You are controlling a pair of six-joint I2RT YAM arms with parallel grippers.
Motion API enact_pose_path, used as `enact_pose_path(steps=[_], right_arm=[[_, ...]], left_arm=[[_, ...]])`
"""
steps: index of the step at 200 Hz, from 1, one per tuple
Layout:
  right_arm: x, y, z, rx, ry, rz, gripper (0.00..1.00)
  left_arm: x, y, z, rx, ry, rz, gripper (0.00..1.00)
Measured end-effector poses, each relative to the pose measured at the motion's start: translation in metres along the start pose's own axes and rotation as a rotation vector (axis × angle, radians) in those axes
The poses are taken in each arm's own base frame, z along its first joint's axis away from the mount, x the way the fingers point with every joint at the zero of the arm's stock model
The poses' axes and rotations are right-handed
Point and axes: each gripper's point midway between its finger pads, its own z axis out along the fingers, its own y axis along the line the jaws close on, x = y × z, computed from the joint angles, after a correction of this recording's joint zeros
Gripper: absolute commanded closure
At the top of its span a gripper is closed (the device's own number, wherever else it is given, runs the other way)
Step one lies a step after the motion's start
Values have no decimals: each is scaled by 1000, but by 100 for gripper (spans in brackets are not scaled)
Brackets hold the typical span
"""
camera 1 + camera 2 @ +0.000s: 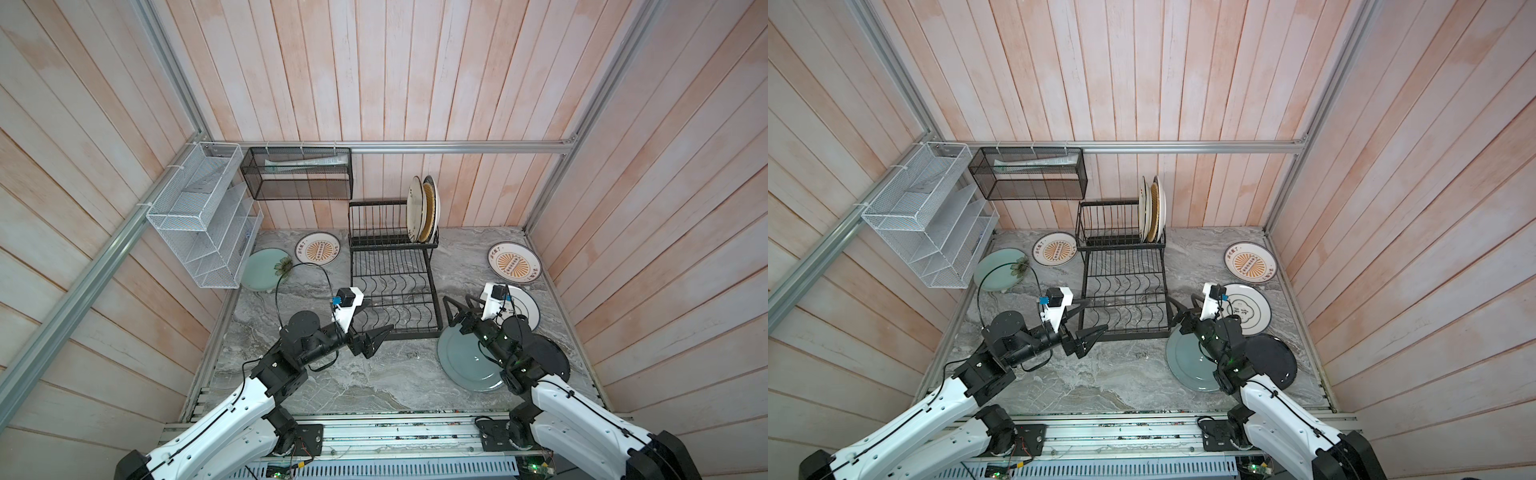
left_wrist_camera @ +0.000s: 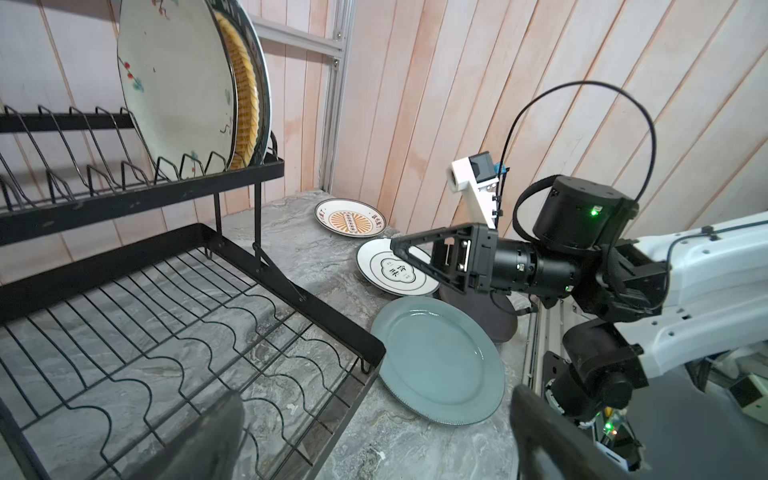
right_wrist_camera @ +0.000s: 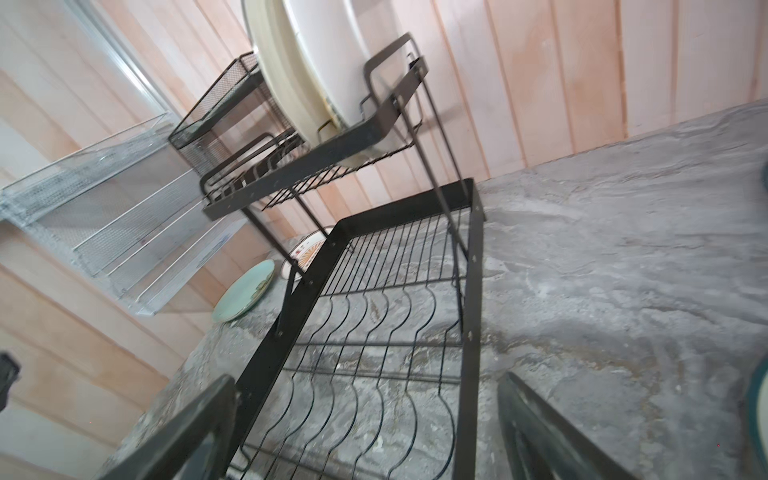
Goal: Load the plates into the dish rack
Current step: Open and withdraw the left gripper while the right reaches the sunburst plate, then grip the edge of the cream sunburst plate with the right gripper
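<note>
Hovering open: left tool [image 1: 381, 316] | right tool [image 1: 456, 299] | dish rack [image 1: 392, 246] holds three plates [image 1: 422, 210]

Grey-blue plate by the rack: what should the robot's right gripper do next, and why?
Probably lower the open, empty right gripper toward the rim of the grey-blue plate. That plate lies flat on the table, nearest to it, and the dish rack has free slots in its upper tier.
</note>
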Motion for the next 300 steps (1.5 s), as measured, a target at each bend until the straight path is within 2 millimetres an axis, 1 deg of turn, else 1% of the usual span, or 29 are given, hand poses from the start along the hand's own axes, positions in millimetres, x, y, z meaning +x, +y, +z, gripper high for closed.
enact_pose_path(steps=[18,28,40,56,59,60,64,76,88,110,129,140,163,174,194,207,224,238,262,300], right_arm=[[-26,-20,7,100,-35,23,2],[-40,-39,9,168,-62,41,2],[-54,-70,9,262,-89,82,2],[-67,-126,3,416,-119,161,2],[-67,-133,2,434,-122,176,2],[-68,-140,1,454,-123,184,2],[-68,-154,-2,489,-125,207,2],[-66,-190,-8,583,-123,276,2],[-62,-218,-12,657,-120,331,2],[-54,-255,-15,753,-114,423,2],[-55,-283,-15,817,-120,496,2],[-59,-297,-15,845,-133,530,3],[-66,-324,-17,888,-161,583,15],[-67,-336,-17,900,-168,613,16],[-62,-360,-14,899,-143,659,19],[-55,-376,-12,895,-117,695,24],[-44,-394,-9,884,-80,734,24],[-39,-404,-6,873,-57,755,24],[-49,-414,8,830,-34,752,25],[-52,-419,28,762,15,752,26]], left_arm=[[9,3,6,2,30,-31,0],[13,4,7,-6,44,-40,0],[13,6,6,-19,45,-41,0],[12,9,5,-38,43,-40,0],[12,10,5,-44,43,-40,0],[13,10,5,-45,43,-40,0],[13,11,5,-48,44,-41,0],[16,14,5,-62,57,-43,0],[17,15,6,-71,67,-44,0],[18,16,6,-73,76,-44,0],[19,16,6,-74,82,-43,0],[20,16,6,-75,85,-43,0],[21,16,6,-75,87,-44,0],[21,16,6,-75,89,-45,0],[22,16,6,-76,93,-46,0],[22,16,6,-76,95,-47,0],[21,16,6,-76,95,-47,0],[21,16,6,-76,93,-47,0],[19,16,6,-75,90,-46,0],[18,16,6,-75,90,-45,0]])
